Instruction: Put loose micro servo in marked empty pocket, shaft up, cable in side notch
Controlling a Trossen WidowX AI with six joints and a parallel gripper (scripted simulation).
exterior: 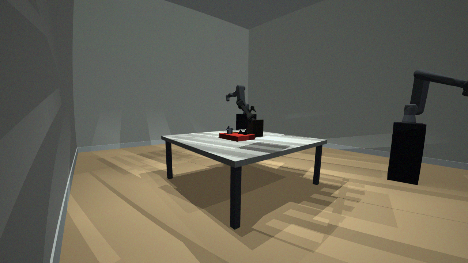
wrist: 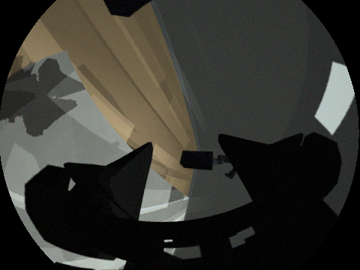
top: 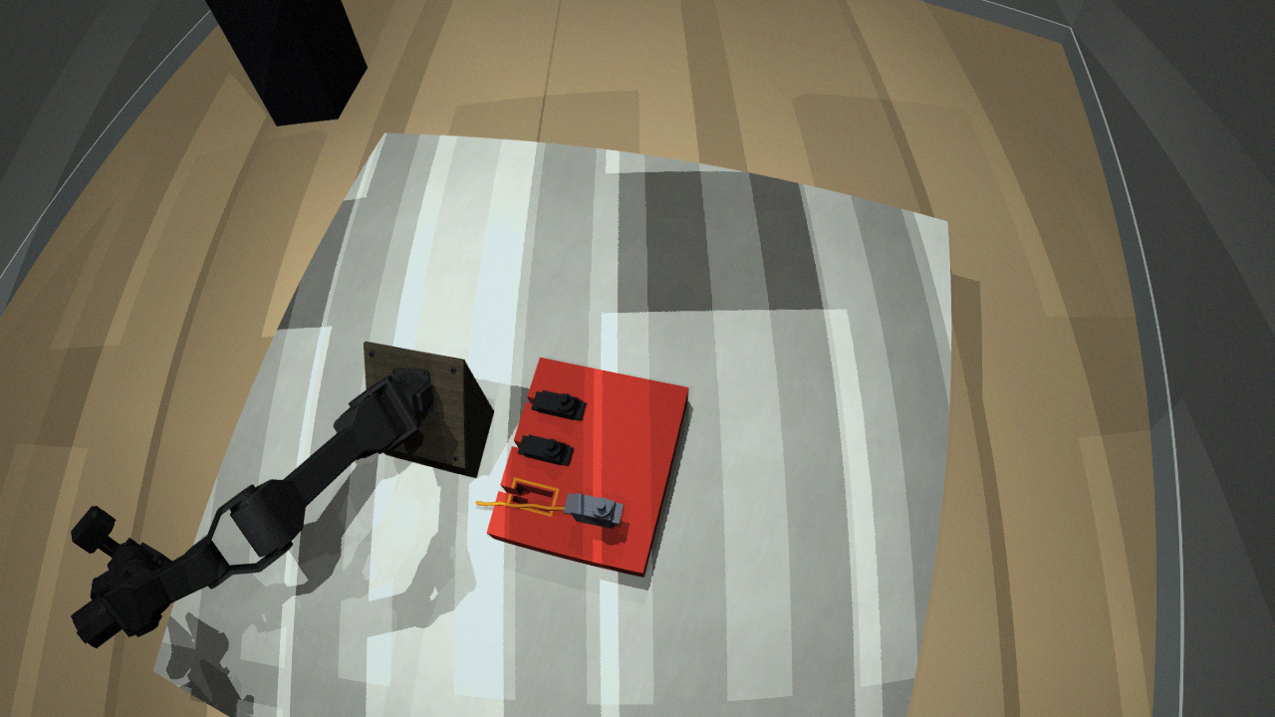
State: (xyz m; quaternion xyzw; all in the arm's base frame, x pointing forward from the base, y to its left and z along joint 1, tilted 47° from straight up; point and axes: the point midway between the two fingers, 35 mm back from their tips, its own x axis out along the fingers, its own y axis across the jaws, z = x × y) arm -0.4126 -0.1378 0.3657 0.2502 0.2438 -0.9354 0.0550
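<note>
Plainly, the loose micro servo [top: 593, 509] [exterior: 229, 130] is outside the marked pocket [top: 535, 495], up on top of the red deck [top: 637, 445] [exterior: 236, 137]. From above, it sits just right of the pocket's orange outline, with its output shaft pointing up. Its orange cable [top: 499, 504] runs left over the outlined pocket and ends a little beyond the deck's left edge. The servo is near the deck's near edge, with a strip of red surface between, and another strip separates it from the right edge. Two black servos [top: 557, 404] [top: 544, 449] sit farther back along the left side, apart from the loose one. The arm's wooden mounting block [top: 382, 427] stands to the left of the deck's far half, with a narrow gap of desk [top: 757, 517] [exterior: 196, 144] between them. To the right and far side, the desk extends well past the deck, giving sideways room there. The arm [top: 276, 517] stretches toward the near left, carrying the gripper [top: 120, 580] [wrist: 186, 141] past the desk's left edge in the overhead view, well apart from the servo and deck. In the wrist view the fingers stand wide apart, almost fully open, with nothing held between their tips and no contact with the servo. In the exterior view the gripper is too small to make out.
</note>
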